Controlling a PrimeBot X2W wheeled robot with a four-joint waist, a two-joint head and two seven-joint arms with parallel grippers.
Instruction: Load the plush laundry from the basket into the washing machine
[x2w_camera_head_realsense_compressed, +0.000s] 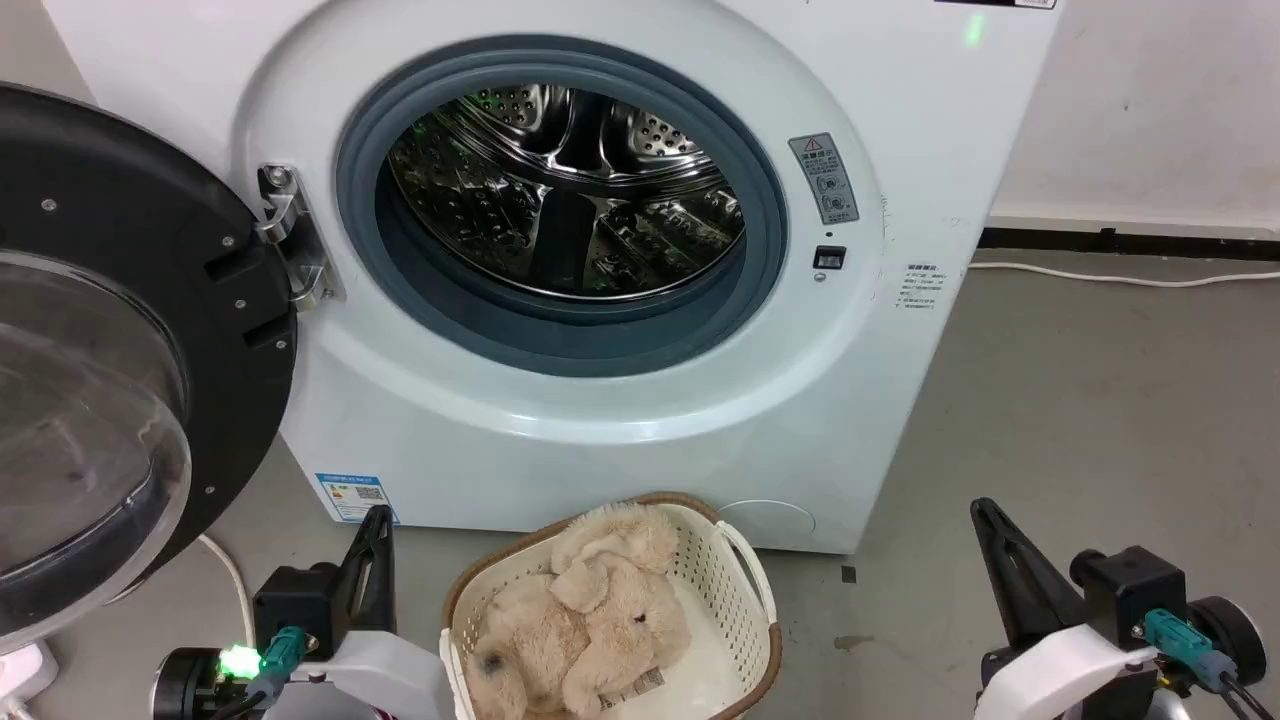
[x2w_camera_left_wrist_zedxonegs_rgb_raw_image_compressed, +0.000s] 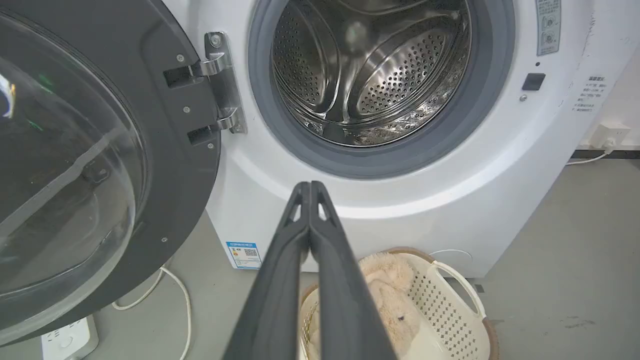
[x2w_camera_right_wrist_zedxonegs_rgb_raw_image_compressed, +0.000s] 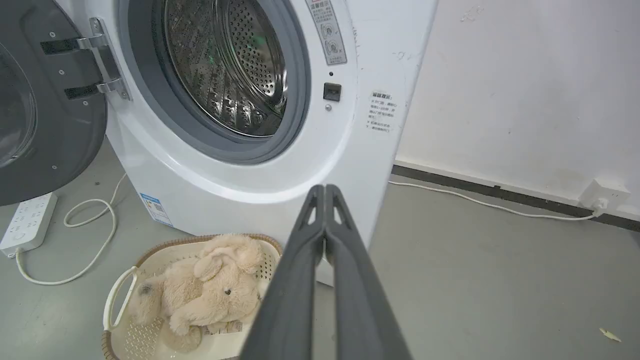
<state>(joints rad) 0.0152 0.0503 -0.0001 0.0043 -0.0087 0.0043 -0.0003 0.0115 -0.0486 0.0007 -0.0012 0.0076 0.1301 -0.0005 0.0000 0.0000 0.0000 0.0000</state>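
The fluffy cream-beige plush toy (x2w_camera_head_realsense_compressed: 590, 620) lay slumped in the cream perforated plastic basket with the brown woven-look rim (x2w_camera_head_realsense_compressed: 705, 570). The basket stood on the grey floor (x2w_camera_head_realsense_compressed: 1100, 420) just in front of the large white front-loading washing machine (x2w_camera_head_realsense_compressed: 600, 450), below its round opening. The black-framed glass door (x2w_camera_head_realsense_compressed: 120, 330) stood swung wide to the robot's left, and the shiny perforated steel drum (x2w_camera_head_realsense_compressed: 560, 190) looked empty. Nothing had been loaded yet, so the step in hand was judged to be the reach for the toy.

The left gripper (x2w_camera_left_wrist_zedxonegs_rgb_raw_image_compressed: 310, 187) and the right gripper (x2w_camera_right_wrist_zedxonegs_rgb_raw_image_compressed: 325, 190) hung to either side of the basket. Each had its two long dark fingers (x2w_camera_right_wrist_zedxonegs_rgb_raw_image_compressed: 295, 290) pressed together, holding nothing. The first need was therefore to spread one pair wide before descending, since shut tips would only push into the fur.

A good pick would probably come from above, into the thick middle of the body. A floppy limb or a tuft of shaggy pile could slip out or leave the toy dangling low. The fingers should go down inside the basket wall, clear of the white handle (x2w_camera_head_realsense_compressed: 752, 570), or the light basket might be dragged along. The right arm seemed the better choice, as the open door crowded the left side. The lift would have to carry the toy over the rim and the grey rubber ring (x2w_camera_head_realsense_compressed: 775, 250), then deep into the drum before release.
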